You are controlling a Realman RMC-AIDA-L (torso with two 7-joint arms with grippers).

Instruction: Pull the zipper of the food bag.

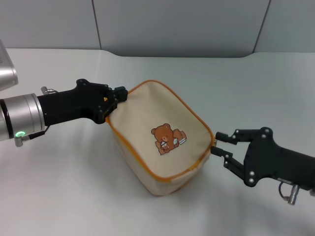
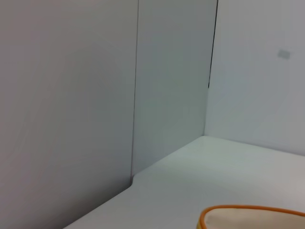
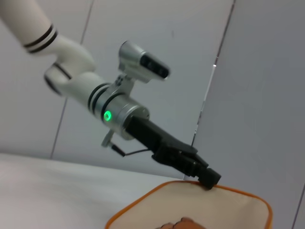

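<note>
White table under grey panelled wall. Food bag mid-table, bear print up. Left gripper pinched shut on bag's far-left orange edge. Right gripper at right corner, fingers parted, by zipper; grasp unclear.

white table fills most of the head view. grey wall panels run along the top of frame, dark vertical seams between them; pale rounded table edge below.
</note>
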